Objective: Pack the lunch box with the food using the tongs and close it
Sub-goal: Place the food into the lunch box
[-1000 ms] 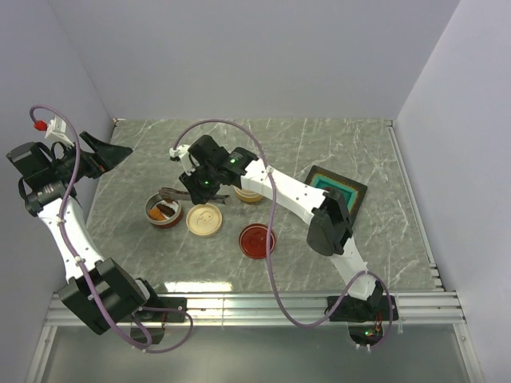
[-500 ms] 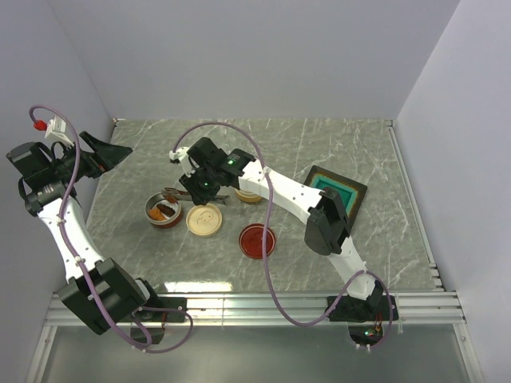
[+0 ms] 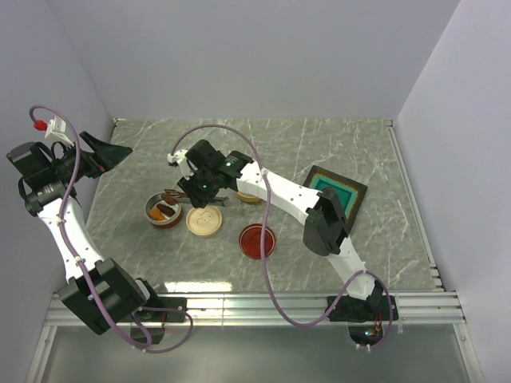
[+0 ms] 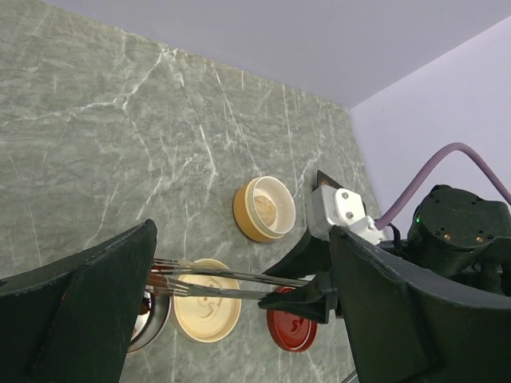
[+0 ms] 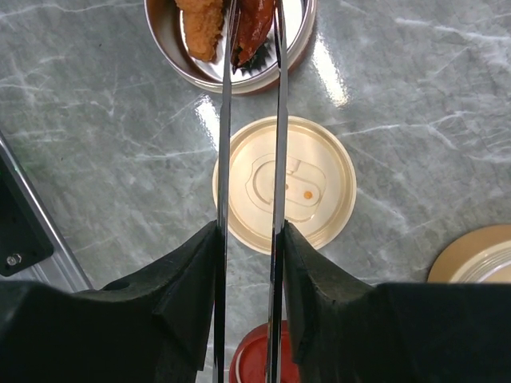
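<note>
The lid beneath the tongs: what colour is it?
Cream, a pale yellowish white; the lid shows best in the right wrist view.

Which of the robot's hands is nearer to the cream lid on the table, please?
Right. The right hand, holding the tongs, hovers right by the cream lid; the left hand is raised far off to the left, well away from it.

I find no legible text, label, brand, number or sign in any view. The cream lid (image 5: 284, 185) carries a raised emblem at its centre, but it forms no readable characters. The red lid (image 4: 291, 329), to the right of the cream one, shows a faint moulded mark too small to read.
</note>
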Available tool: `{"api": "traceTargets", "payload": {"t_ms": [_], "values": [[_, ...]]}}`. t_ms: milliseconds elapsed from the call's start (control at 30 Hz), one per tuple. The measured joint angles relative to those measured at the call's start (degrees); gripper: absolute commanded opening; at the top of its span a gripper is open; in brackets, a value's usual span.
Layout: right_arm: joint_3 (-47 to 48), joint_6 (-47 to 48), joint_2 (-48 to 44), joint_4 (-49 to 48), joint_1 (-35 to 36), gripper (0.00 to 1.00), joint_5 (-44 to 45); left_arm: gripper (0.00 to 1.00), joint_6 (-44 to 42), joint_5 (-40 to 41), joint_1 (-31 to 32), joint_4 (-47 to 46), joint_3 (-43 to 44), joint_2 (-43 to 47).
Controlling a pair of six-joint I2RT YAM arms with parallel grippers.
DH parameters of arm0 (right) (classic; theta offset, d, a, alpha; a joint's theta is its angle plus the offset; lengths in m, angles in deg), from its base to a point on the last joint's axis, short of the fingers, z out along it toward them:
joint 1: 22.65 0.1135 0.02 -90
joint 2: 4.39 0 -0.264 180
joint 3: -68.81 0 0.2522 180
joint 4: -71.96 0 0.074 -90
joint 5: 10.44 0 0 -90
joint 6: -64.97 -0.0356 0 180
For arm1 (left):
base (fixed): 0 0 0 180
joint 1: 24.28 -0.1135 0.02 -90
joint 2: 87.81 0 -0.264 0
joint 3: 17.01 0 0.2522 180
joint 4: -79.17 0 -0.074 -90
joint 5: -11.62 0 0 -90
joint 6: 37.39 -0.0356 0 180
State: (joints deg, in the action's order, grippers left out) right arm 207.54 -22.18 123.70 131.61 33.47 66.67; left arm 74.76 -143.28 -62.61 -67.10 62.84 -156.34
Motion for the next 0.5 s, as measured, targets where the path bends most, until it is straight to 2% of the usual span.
{"api": "traceTargets", "payload": {"t_ms": [233, 500], "values": [[0.0, 0.0, 1.3, 0.0, 0.3, 0.49, 0.5, 0.96, -0.2, 0.0, 0.0, 0.0, 0.0, 0.0], [1.0, 0.0, 1.5, 0.2, 0.3, 0.47, 1.4, 0.96, -0.3, -0.2, 0.0, 0.4, 0.3, 0.0]]}}
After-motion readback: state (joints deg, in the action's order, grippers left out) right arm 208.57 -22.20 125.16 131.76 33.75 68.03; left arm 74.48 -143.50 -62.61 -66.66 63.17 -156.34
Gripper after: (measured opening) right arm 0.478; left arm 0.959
